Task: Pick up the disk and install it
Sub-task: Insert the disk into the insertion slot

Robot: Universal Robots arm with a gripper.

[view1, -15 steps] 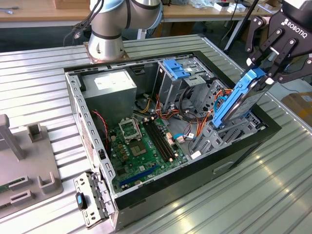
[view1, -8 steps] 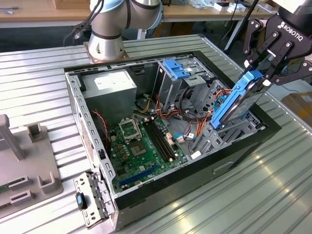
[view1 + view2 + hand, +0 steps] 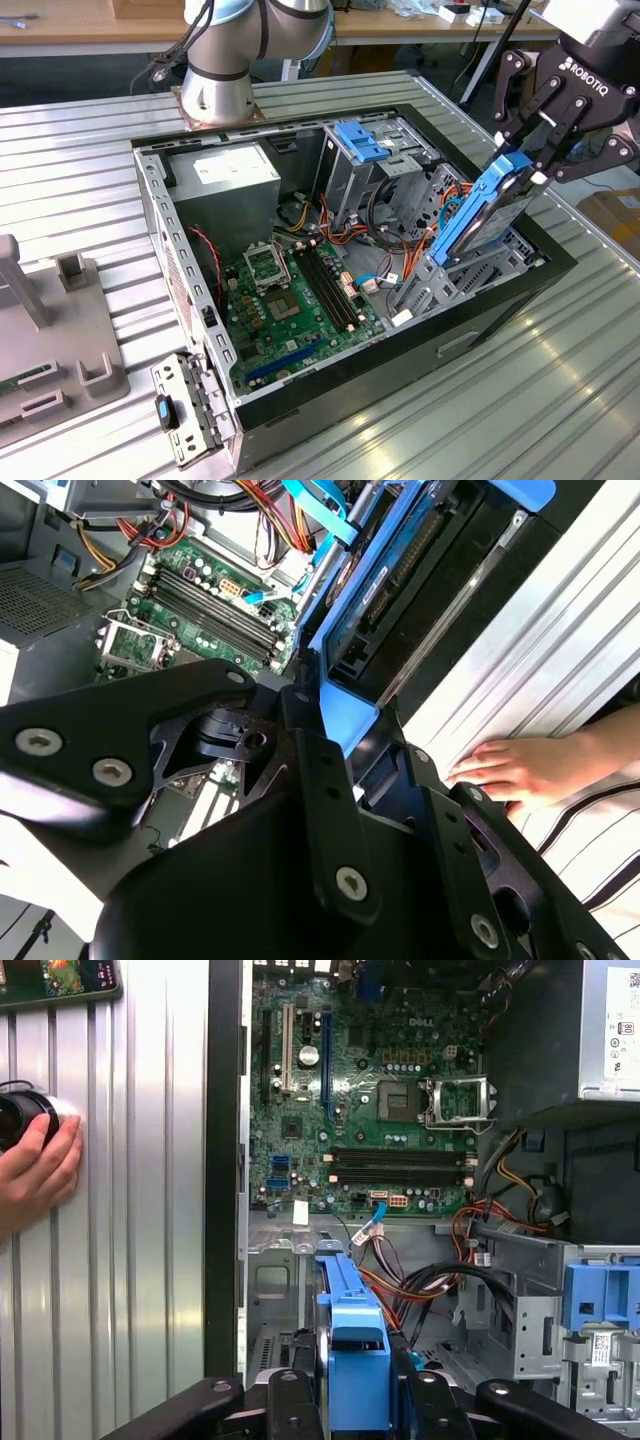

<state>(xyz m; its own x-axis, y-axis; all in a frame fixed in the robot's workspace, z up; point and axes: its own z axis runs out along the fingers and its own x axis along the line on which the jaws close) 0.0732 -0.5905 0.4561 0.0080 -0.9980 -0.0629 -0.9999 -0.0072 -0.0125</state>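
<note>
nearest us, gripper (image 3: 358, 1392) clamped on the blue end of the disk (image 3: 488, 212) | disk tilted, lower end at the drive bay (image 3: 432, 285) mouth, we judge angled to slide in | motherboard (image 3: 380, 1110) beyond | a person's hand (image 3: 35, 1175) on table (image 3: 150, 1210)

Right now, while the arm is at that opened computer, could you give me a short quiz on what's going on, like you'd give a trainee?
1. True or false: the gripper is shut on the disk.
2. The disk is: A lying flat; B tilted steeply, lower end at the grey bay in the open computer case; C dropped on the floor.
3. In both wrist views, what rests on the ribbed table beside the case?
Key: 1 true; 2 B; 3 a person's hand.
</note>
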